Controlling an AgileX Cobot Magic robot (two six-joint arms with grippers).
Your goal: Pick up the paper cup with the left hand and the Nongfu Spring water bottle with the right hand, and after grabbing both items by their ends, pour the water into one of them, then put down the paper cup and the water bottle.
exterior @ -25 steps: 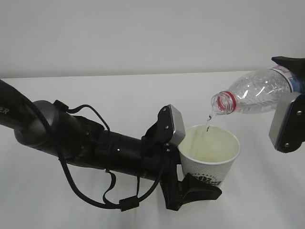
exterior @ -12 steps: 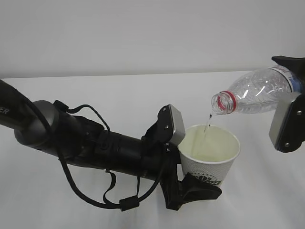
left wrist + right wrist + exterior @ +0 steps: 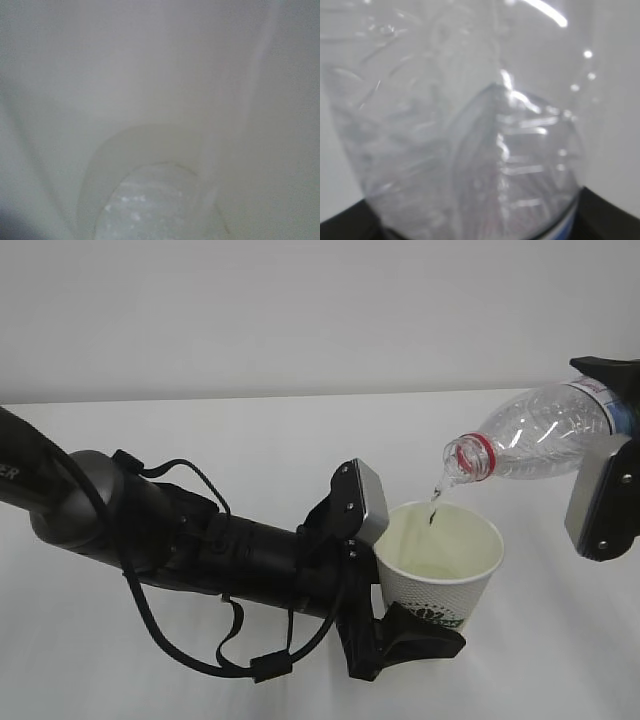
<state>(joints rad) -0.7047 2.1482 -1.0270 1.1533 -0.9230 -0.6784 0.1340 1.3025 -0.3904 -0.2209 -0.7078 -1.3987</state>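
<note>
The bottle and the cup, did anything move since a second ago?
Hardly anything. The thin trickle of water keeps falling from the bottle into the cup. The right gripper still holds the bottle tilted, mouth over the cup, and the left gripper still holds the cup upright. Nothing was grabbed or let go.

One paper cup (image 3: pixel 441 565) and one Nongfu Spring water bottle (image 3: pixel 530 435) — nothing doubled there. Two black grippers show: the left hand (image 3: pixel 400 580) at five o'clock, the right hand (image 3: pixel 605 455) at three o'clock.
</note>
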